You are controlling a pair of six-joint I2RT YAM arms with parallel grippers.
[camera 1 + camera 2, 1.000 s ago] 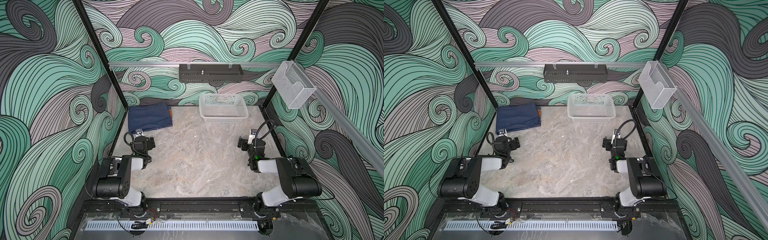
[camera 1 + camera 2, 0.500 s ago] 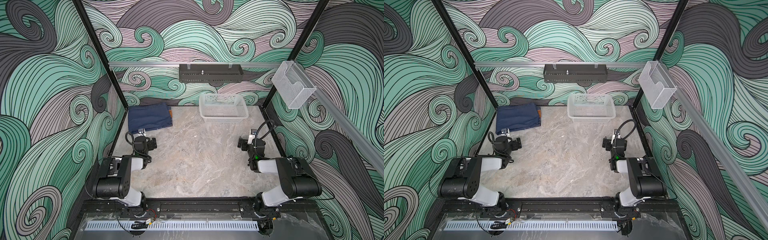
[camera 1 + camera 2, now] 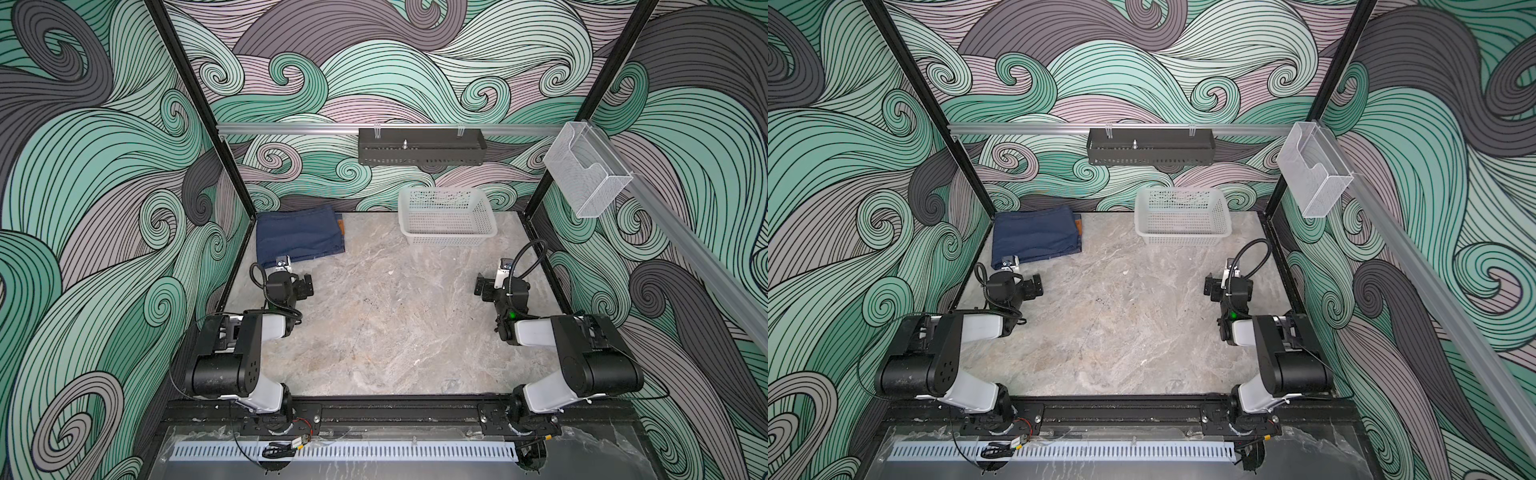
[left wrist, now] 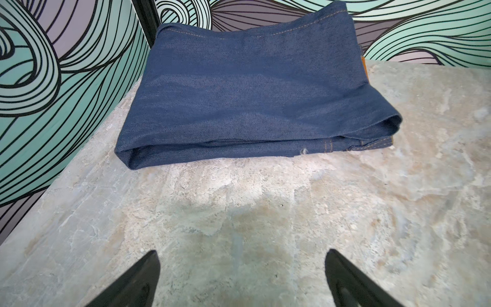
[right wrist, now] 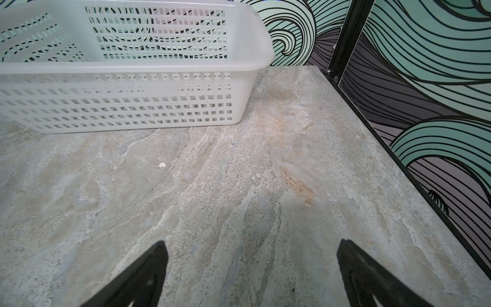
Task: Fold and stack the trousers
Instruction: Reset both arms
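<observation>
1. In a top view, the folded dark navy-blue denim trousers (image 3: 297, 235) lay flat in the far-left corner of the grey marbled stone table (image 3: 395, 332). Their slightly longer side ran across the table. The small brown-orange waistband patch (image 3: 340, 227) sat at the end that faced the white perforated plastic basket (image 3: 446, 241), which stood well apart. The left gripper (image 3: 302, 284) hung low, just short of the bundle's near edge, on an arm folded back at the elbow. The right gripper (image 3: 484, 286) mirrored it on the opposite side.
2. In a top view, the trousers (image 3: 1034, 237) showed the same lie, touching neither the left gripper (image 3: 1032, 286) nor the right gripper (image 3: 1212, 286). Both forearms reached toward the far wall.
3. In the left wrist view, the trousers (image 4: 247, 87) presented a rounded fold and stacked layers with tan stitching toward the left gripper (image 4: 241, 252). Its jaws were spread wide with nothing between them, above bare table (image 4: 239, 212).
4. In the right wrist view, the right gripper (image 5: 252, 242) was likewise spread wide and held nothing. It pointed past the basket (image 5: 132, 106) corner over the table (image 5: 239, 172).
</observation>
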